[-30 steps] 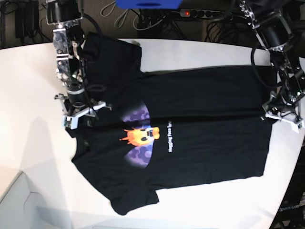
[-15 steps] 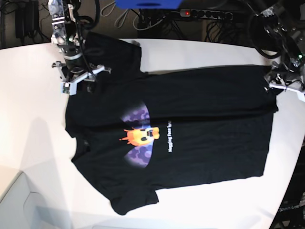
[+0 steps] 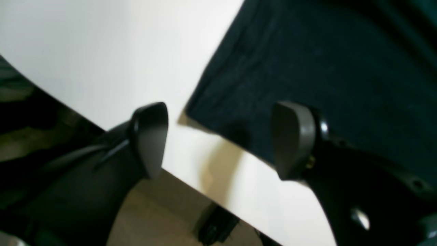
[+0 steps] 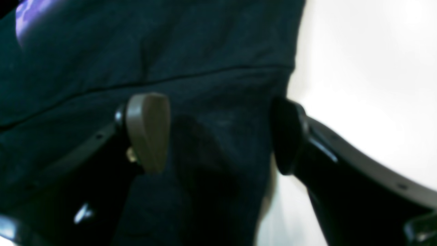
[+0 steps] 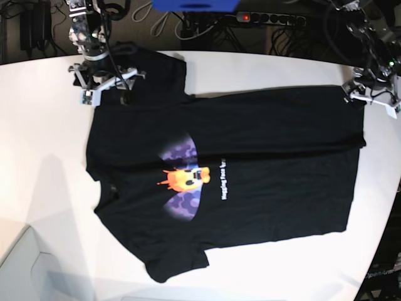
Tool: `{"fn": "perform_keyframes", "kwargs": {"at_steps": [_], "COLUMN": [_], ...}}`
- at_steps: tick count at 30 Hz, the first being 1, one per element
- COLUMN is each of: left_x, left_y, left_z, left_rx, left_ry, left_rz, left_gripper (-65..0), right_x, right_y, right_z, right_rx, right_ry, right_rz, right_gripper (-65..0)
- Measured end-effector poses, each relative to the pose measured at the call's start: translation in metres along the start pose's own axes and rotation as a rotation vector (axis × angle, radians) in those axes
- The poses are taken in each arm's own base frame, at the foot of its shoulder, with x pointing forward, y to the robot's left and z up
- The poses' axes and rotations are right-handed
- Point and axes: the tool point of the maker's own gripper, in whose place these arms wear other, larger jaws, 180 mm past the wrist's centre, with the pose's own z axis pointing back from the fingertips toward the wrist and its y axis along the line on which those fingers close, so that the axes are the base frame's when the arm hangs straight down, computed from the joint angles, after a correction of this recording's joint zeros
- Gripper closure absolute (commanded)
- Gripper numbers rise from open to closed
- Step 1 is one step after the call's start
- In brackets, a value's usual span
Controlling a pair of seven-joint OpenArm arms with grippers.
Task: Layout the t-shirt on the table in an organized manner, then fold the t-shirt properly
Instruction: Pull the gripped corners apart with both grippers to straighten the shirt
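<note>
Base view: the t-shirt (image 5: 250, 163) lies flat, print up, across the white surface (image 5: 37, 138), so I judge layout done and folding next. Both tools are spread, holding nothing: left tool (image 3: 222, 140) over the hem corner, right tool (image 4: 218, 133) over a sleeve. Only the wrist views show those empty gaps.

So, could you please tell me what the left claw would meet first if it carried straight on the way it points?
Probably the hem corner of the t-shirt, which lies between the open fingers of the left claw, on the table; depth is unclear.
</note>
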Motion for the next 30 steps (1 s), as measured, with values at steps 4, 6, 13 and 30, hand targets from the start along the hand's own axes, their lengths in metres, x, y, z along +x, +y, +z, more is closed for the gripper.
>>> {"fn": "perform_keyframes", "kwargs": {"at_steps": [4, 6, 13, 30], "left_x": [-0.014, -0.015, -0.016, -0.006], "left_y": [0.004, 0.005, 0.008, -0.005], "left_z": [-0.007, -0.008, -0.015, -0.034], "left_rx": [0.005, 0.007, 0.017, -0.019], "left_ry": [0.043, 0.047, 0.047, -0.033], "left_rz": [0.015, 0.017, 0.006, -0.075], "left_gripper": [-45.8, -45.7, -32.1, 0.0], "right_x": [-0.003, -0.003, -0.004, -0.003], "right_y": [-0.002, -0.002, -0.002, -0.032], "right_z": [0.004, 0.004, 0.004, 0.017], "right_rx": [-0.003, -0.004, -0.004, -0.077], "right_ry": [-0.009, -0.01, -0.009, -0.015], "right_rz": [0.002, 0.002, 0.003, -0.007], "right_gripper": [-44.4, -44.4, -44.4, -44.7]}}
